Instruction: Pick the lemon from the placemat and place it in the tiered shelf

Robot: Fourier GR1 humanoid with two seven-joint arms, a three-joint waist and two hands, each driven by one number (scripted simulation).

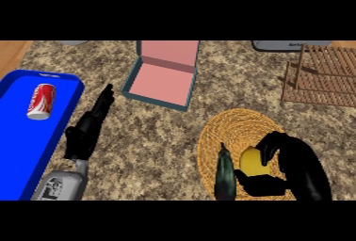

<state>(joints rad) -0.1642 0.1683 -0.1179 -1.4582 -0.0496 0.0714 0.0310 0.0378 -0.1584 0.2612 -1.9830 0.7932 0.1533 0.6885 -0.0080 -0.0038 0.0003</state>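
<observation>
Fingers (268, 143) of the right hand (295, 164) curl over the lemon (250, 159), thumb beneath, pinching it above the placemat (230, 129) for lifting. Beyond the fingertips, up and right, stands the tiered shelf (327, 77). Left hand (87, 132) rests straight-fingered on the counter (153, 136).

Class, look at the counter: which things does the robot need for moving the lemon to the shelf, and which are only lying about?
Needed:
yellow lemon
round woven straw placemat
brown wooden slatted tiered shelf
black right hand, curled round the lemon

Lying about:
red soda can
blue tray
open pink-lined teal box
dark green vegetable
resting left hand
</observation>
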